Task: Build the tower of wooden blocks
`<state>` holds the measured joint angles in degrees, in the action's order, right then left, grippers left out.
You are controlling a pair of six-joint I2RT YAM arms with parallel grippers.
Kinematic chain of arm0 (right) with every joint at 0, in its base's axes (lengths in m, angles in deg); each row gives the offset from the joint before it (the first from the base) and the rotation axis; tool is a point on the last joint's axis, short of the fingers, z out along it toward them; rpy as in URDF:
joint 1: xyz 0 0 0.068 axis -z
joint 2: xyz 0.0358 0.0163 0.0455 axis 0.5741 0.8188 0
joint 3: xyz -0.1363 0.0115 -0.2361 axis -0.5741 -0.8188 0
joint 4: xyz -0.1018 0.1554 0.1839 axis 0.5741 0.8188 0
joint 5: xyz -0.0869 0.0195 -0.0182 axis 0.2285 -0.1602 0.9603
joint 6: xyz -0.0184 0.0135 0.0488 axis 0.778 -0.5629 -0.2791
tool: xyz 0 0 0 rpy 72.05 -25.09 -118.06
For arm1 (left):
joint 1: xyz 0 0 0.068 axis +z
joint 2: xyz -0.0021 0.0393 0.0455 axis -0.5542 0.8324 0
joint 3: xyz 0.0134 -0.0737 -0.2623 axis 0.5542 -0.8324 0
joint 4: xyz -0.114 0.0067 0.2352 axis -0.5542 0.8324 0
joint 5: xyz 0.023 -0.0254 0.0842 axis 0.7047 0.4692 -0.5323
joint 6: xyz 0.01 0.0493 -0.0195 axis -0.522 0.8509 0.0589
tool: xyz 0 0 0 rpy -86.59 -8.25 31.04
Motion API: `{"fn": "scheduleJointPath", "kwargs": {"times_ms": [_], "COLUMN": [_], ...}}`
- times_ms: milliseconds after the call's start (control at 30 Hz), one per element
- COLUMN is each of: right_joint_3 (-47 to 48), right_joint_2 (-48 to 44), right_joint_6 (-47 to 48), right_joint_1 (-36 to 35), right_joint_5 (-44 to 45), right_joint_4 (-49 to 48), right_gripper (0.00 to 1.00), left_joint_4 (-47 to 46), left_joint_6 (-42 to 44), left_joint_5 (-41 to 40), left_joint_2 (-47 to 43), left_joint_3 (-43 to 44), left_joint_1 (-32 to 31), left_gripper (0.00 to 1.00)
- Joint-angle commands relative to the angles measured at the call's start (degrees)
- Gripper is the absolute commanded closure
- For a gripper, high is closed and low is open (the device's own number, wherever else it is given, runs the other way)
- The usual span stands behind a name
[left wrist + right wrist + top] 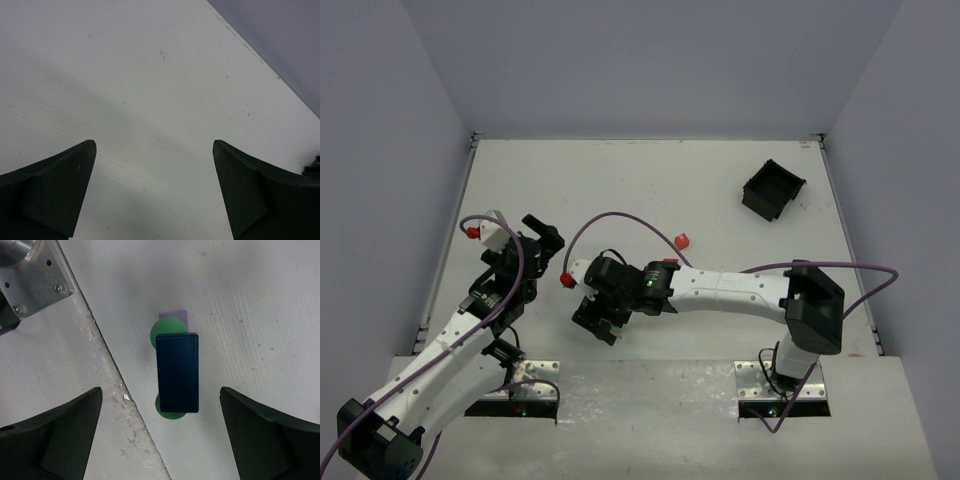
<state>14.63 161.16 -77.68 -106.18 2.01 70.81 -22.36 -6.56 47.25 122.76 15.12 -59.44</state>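
In the right wrist view a dark blue oblong block (177, 372) lies flat across two green round pieces (162, 335). A pale purple block (173, 316) peeks out at its far end. My right gripper (160, 389) hangs open straight above this small tower, one finger on each side, touching nothing. In the top view the right gripper (595, 318) covers the tower. A small red block (683, 240) lies on the table behind the right arm. My left gripper (152, 145) is open and empty over bare table; it also shows in the top view (535, 240).
A square black bin (773, 189) stands at the back right. The tower sits close to the seam of the near board (75, 390) and a metal base plate (40, 270). A purple cable (620, 218) arches over the right arm.
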Motion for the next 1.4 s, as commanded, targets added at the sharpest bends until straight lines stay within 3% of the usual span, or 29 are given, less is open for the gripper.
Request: {"fn": "scheduleJointPath", "kwargs": {"times_ms": [0,1367], "right_joint_3": [-0.25,-2.00], "right_joint_2": [-2.49,-5.29], "right_joint_6": [-0.75,-1.03], "right_joint_1": [-0.57,-1.10], "right_joint_5": [-0.93,-4.76], "right_joint_4": [-0.19,0.00], "right_gripper": [0.01,0.01], "left_joint_4": [-1.31,-1.86], "left_joint_6": [-0.59,-0.15], "left_joint_5": [-0.54,-0.08], "left_joint_2": [-0.32,1.20], "left_joint_3": [0.43,0.78], "left_joint_1": [0.47,0.47], "left_gripper": [0.00,0.00]}}
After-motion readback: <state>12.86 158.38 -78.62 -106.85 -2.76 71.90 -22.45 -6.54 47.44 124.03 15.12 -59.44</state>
